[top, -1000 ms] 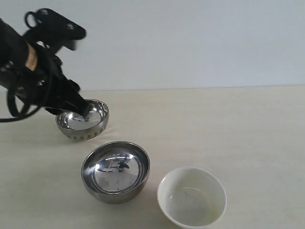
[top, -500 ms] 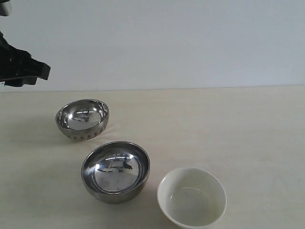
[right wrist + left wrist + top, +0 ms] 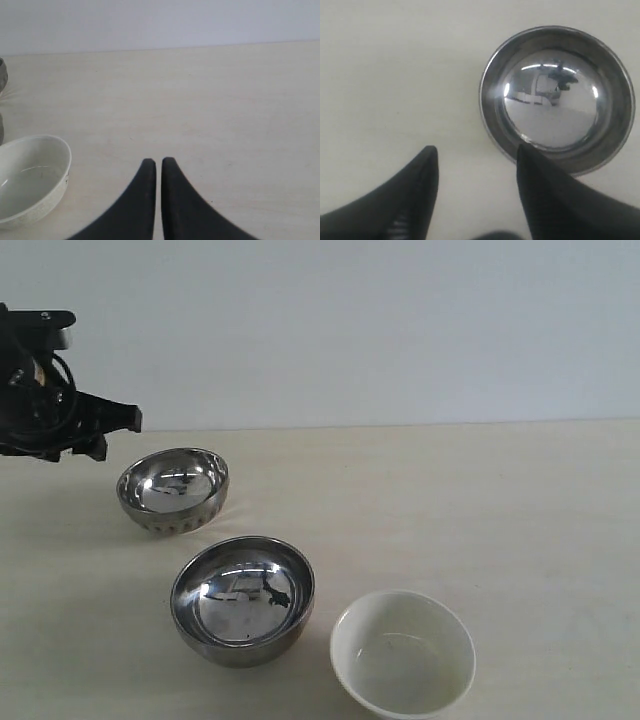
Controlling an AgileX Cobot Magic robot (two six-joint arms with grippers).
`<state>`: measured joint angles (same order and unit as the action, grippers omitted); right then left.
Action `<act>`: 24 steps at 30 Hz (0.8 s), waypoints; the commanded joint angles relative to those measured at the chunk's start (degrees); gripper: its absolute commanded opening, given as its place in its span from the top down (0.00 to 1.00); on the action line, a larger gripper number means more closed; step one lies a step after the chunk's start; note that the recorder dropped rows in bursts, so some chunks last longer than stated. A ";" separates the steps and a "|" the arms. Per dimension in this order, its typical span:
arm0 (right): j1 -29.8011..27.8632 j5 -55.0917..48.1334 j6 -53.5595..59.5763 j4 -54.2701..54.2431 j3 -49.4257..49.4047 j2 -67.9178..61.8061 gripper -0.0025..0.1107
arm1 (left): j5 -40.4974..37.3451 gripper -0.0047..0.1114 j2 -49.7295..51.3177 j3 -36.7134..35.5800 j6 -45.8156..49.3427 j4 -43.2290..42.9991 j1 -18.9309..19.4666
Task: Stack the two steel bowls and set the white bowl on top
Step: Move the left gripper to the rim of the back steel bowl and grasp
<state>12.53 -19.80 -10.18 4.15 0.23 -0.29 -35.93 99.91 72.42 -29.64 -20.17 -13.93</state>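
The three bowls sit separately on the counter (image 3: pixel 480 510). The far steel bowl (image 3: pixel 173 488) is at the left, the near steel bowl (image 3: pixel 242 598) is closer and slightly right, and the white bowl (image 3: pixel 402 652) is just right of that one. The left end effector (image 3: pixel 476 152) hangs just left of the far steel bowl, fingers apart and empty. The right end effector (image 3: pixel 155 162) has its fingers together, holding nothing.

t−1.0 s: left hand (image 3: pixel 112 433) was high above the table, overlapping the far steel bowl (image 3: pixel 172 488) only in the view. 
t−0.5 s: it had moved off to the left in the air, almost out of view. 
Now: it is back in view, raised, touching nothing, with the bowl just ahead of and below its fingertips.
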 commanded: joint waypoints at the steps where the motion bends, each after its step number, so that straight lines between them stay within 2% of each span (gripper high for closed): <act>1: -0.05 0.24 0.03 0.44 -0.23 0.29 0.98 | 0.85 0.57 5.93 6.59 1.36 2.82 0.12; 6: -0.05 0.24 0.03 0.44 -0.23 0.29 0.98 | -0.65 0.57 14.15 12.43 2.20 3.07 0.22; 18: -0.05 0.24 0.03 0.44 -0.23 0.29 0.98 | -1.52 0.57 18.05 12.95 3.13 4.37 2.67; 24: -0.05 0.24 0.03 0.44 -0.23 0.29 0.98 | 0.40 0.57 19.80 12.95 9.12 8.79 2.67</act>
<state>12.53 -19.80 -10.18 4.15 0.23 -0.29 -36.60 119.07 84.97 -23.62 -13.88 -11.34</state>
